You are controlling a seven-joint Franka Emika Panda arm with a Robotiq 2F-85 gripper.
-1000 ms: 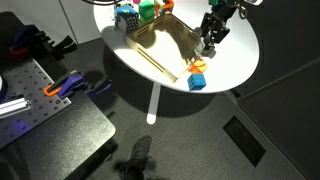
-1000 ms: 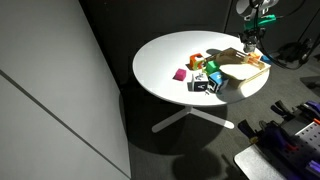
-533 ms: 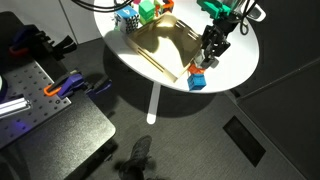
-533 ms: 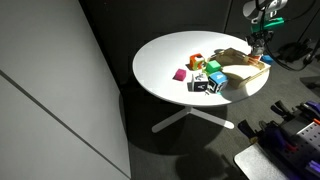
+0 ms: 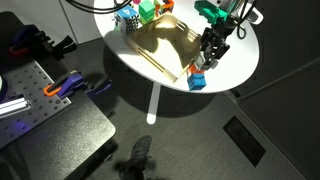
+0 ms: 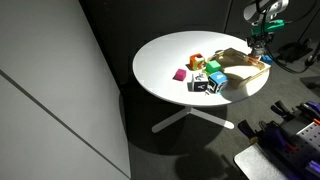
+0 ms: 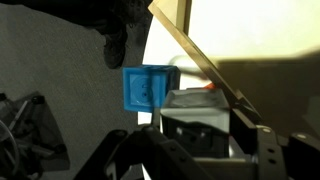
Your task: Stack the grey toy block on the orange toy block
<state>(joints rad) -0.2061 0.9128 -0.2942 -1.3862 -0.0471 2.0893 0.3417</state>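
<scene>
My gripper [image 5: 208, 56] is shut on the grey toy block [image 7: 195, 101], which fills the space between the fingers in the wrist view [image 7: 197, 112]. It hangs just over the orange toy block [image 5: 195, 68] near the table's edge. Only an orange sliver [image 7: 207, 88] shows past the grey block in the wrist view. I cannot tell whether the two blocks touch. The gripper also shows in an exterior view [image 6: 258, 48], at the far side of the table.
A bright blue cube [image 5: 197, 83] [image 7: 150, 88] lies right beside the orange block at the rim of the round white table [image 5: 240, 60]. A wooden tray [image 5: 160, 42] lies next to the gripper. Several coloured blocks [image 5: 135, 13] [image 6: 205, 76] cluster at the tray's other end.
The gripper, holding the grey block, has moved from over the tray's edge down and toward the orange block. The blue cube and tray have not moved.
</scene>
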